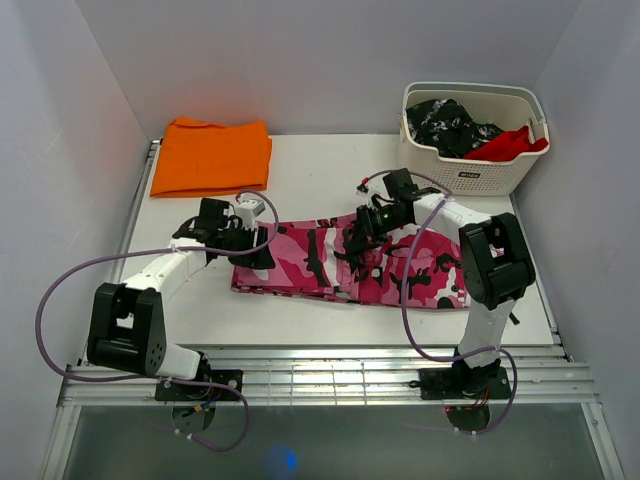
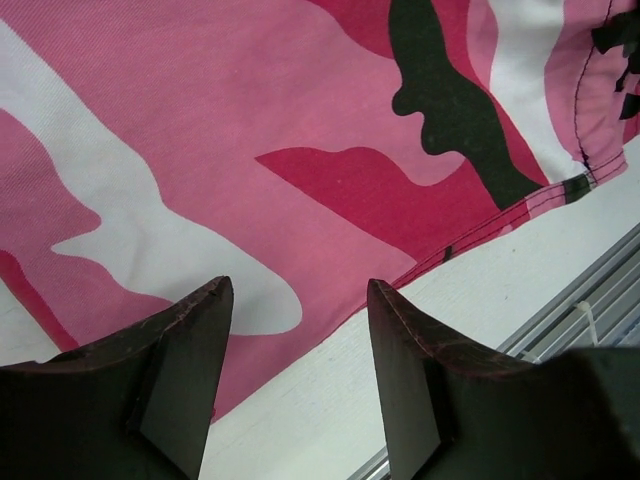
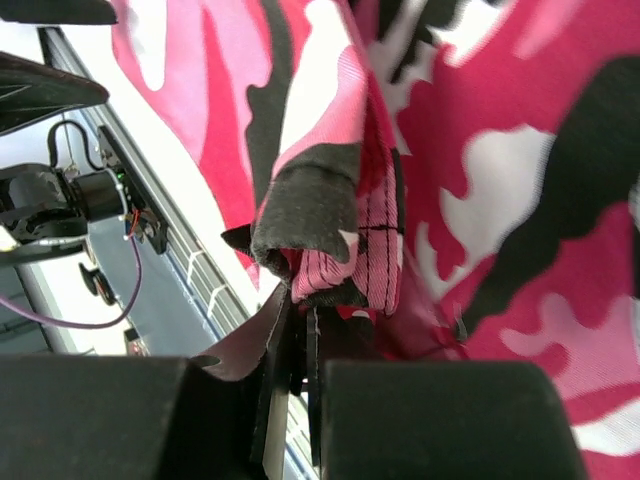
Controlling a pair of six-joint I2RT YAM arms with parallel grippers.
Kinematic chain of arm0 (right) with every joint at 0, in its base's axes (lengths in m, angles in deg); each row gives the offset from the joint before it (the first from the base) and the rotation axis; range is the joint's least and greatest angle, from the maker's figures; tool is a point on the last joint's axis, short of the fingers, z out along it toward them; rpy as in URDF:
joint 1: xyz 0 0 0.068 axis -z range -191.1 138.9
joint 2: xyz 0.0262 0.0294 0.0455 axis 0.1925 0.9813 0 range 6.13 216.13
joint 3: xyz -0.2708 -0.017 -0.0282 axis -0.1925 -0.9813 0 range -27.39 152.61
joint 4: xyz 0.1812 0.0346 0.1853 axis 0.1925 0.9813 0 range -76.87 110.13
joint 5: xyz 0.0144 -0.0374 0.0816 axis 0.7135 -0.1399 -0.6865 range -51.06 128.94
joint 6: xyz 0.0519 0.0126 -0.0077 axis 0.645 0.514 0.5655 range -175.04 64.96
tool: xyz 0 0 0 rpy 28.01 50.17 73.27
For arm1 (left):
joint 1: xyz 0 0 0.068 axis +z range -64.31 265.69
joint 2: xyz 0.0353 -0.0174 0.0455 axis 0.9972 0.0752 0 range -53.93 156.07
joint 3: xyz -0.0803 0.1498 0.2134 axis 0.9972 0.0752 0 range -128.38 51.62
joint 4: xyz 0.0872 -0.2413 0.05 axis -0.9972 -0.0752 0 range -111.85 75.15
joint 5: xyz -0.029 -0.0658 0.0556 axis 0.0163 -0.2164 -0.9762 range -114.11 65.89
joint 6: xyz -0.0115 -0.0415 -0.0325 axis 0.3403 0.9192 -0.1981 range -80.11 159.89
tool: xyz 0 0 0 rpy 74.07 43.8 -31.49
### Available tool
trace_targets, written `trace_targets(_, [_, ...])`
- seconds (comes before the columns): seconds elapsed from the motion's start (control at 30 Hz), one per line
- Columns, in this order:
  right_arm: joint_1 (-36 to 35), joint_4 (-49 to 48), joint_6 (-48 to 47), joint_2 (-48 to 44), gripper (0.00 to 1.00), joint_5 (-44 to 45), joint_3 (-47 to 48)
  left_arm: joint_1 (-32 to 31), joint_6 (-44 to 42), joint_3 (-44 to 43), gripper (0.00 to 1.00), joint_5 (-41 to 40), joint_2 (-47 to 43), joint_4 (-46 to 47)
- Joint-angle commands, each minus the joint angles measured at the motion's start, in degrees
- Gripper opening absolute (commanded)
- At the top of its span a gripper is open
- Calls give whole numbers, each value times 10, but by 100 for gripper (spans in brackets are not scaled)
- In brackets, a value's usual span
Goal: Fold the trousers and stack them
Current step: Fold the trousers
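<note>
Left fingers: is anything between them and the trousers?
Nothing shows; in the left wrist view the open fingers sit over the trousers' hem and bare table.

your top view sits high behind the arm bases, looking down and forward over the whole table (image 1: 330,170). your left wrist view hangs close above the trousers (image 2: 250,150) at their edge, its own fingers (image 2: 190,380) at the bottom edge. your right wrist view is nearer still — cloth fills most of it. all three share the trousers and the near-edge rail (image 2: 585,310).
</note>
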Motion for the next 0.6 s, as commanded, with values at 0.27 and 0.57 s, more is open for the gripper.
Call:
trace_targets(0.27, [47,15,-41,41,8,7,21,93,36,-25,77,49,6,-13])
trace_targets(0.57, [47,23,-62,83,8,13,44,175,10,-39,88,40,54,-22])
